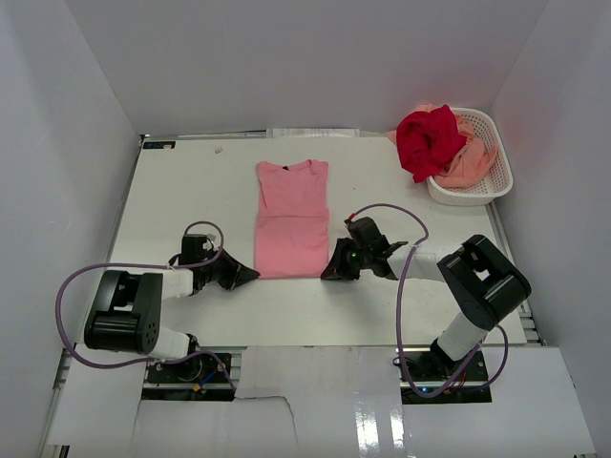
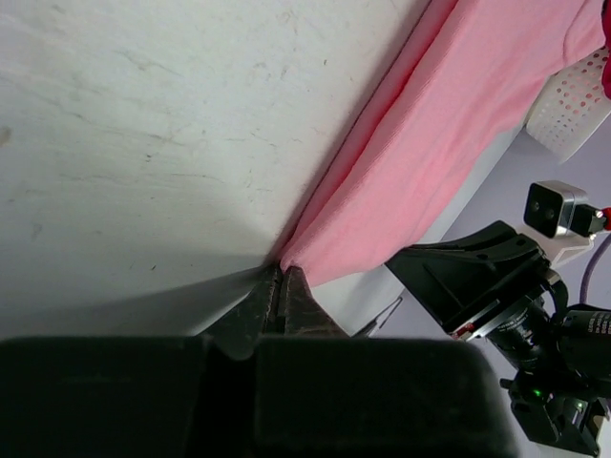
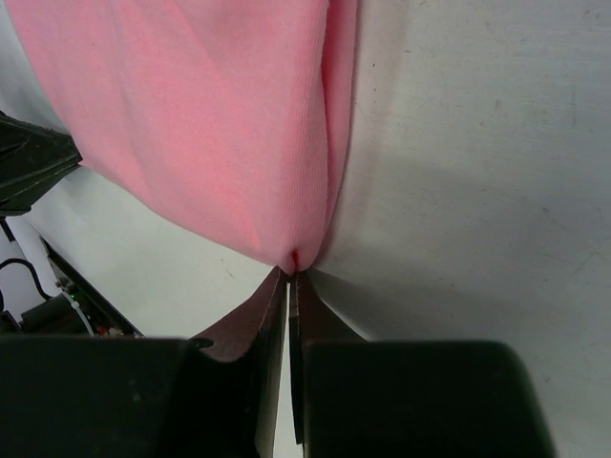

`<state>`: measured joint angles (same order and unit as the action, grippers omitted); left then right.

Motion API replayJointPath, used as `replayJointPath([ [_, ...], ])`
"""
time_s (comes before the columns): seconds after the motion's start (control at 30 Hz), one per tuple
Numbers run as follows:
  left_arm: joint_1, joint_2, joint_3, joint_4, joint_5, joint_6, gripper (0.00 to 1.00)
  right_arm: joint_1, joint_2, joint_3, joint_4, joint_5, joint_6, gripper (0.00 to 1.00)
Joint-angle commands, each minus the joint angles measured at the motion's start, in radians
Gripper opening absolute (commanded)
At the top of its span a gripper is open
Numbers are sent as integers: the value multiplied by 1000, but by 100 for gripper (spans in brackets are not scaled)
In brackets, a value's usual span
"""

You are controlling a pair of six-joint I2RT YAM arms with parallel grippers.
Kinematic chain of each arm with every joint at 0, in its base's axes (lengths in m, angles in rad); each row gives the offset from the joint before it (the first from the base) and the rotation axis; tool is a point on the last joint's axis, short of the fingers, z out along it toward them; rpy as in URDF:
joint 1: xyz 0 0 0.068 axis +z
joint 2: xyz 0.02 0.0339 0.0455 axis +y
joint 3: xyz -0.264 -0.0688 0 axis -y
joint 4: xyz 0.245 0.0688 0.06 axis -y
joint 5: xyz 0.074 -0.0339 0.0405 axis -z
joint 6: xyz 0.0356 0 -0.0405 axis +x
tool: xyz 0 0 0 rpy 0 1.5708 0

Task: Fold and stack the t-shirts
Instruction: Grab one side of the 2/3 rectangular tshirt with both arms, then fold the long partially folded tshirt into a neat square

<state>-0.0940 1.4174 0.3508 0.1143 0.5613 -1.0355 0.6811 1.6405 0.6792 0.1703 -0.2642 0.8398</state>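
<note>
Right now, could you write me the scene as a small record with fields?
pink t-shirt: lies flat on the table, sleeves folded in, collar far
left gripper: shut on its near left corner
right gripper: shut on its near right corner
red t-shirt: crumpled in the basket
peach t-shirt: in the basket, partly under the red one

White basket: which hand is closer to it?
Right. The right hand grips the pink shirt at the corner nearer the basket; the left hand grips the opposite corner.

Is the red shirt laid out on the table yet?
No, the red shirt is bunched in the white basket at the far right, atop the peach shirt; only the pink shirt lies on the table.
</note>
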Motion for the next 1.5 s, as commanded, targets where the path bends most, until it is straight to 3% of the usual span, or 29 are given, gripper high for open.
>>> replayJointPath([
  [0.0, -6, 48, -4, -87, -49, 69, 0, 5, -28, 19, -90, 22, -50, 8],
  [0.23, -16, -17, -3, -179, 12, 113, 0, 5, -120, -33, -205, 2, -103, 8],
  [0.47, -32, -162, -93, -309, 41, 143, 0, 15, -151, -148, -192, -107, -97, 8],
  [0.7, -65, -256, -122, -338, 71, 94, 0, 26, -217, -122, -245, -142, -105, 8],
  [1.03, -69, -249, 86, -462, 64, 107, 0, 26, -254, 25, -365, -152, -142, 8],
  [1.47, -47, -169, 289, -488, 89, 92, 0, -37, -225, 174, -399, -214, -192, 8],
])
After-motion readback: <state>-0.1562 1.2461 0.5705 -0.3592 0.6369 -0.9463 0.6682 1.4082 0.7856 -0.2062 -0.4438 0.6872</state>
